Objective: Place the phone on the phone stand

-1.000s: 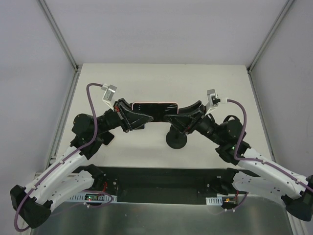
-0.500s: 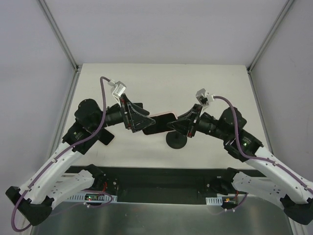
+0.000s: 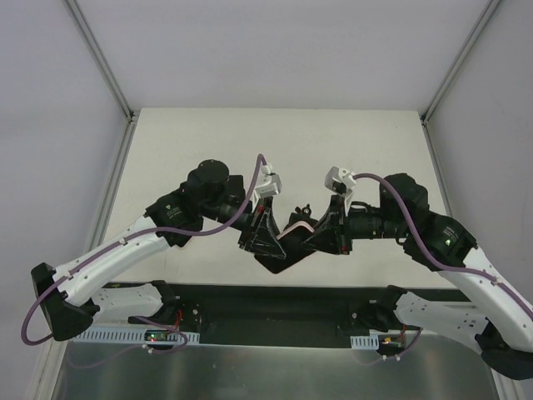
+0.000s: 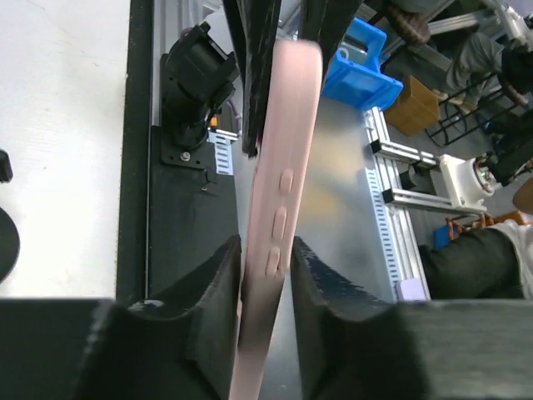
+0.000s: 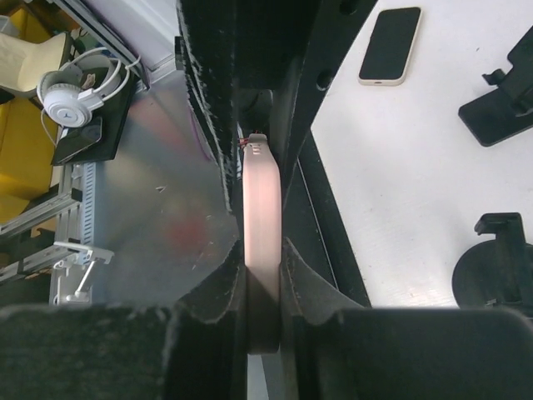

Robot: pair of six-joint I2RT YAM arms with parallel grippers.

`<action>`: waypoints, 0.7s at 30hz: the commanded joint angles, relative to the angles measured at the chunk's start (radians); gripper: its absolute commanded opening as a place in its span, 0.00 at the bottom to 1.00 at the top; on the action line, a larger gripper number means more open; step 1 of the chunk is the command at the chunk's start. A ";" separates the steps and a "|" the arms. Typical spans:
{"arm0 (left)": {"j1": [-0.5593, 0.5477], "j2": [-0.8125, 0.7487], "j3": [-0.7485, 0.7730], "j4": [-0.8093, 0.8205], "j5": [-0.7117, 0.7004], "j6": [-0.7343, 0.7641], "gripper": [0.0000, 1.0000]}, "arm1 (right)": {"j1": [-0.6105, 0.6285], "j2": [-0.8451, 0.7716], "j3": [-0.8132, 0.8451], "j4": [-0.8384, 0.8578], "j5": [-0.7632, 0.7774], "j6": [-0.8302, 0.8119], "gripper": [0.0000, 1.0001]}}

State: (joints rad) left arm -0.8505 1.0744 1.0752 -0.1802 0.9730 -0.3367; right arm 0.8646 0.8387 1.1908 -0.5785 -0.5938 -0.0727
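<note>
The pink-edged phone [image 3: 293, 232] is held at a slant between both grippers, high over the table's near part. My left gripper [image 3: 268, 243] is closing on one end of it; in the left wrist view its fingers [image 4: 223, 275] flank the phone's [image 4: 279, 208] button side. My right gripper [image 3: 315, 237] is shut on the other end, and the right wrist view shows the phone's [image 5: 261, 200] thin edge clamped between its jaws. The black phone stand is mostly hidden under the grippers in the top view; only its top [image 3: 302, 207] peeks out. It also shows in the right wrist view [image 5: 498, 268].
The black strip of the table's near edge [image 3: 250, 296] lies just under the grippers. The right wrist view shows another black stand [image 5: 506, 93] and a second phone [image 5: 390, 46] lying flat on the white surface. A blue bin [image 4: 366, 58] sits beyond the table.
Both arms have swung the phone from behind the stand toward the near edge. The phone has turned to a slant, and now covers the stand.
</note>
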 commanded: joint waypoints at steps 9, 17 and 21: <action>-0.053 -0.083 0.031 0.129 -0.379 -0.106 0.00 | 0.028 -0.177 -0.350 0.564 0.116 0.269 0.98; -0.053 -0.156 -0.105 0.459 -0.435 -0.275 0.00 | 0.139 -0.211 -0.517 0.881 0.236 0.330 0.68; -0.053 -0.162 -0.162 0.609 -0.448 -0.369 0.00 | 0.148 -0.185 -0.484 0.882 0.216 0.326 0.56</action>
State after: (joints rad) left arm -0.9024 0.9287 0.9524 0.1387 0.5625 -0.5728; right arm 1.0023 0.6468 0.6563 0.1555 -0.3973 0.2363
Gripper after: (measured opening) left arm 0.099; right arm 0.579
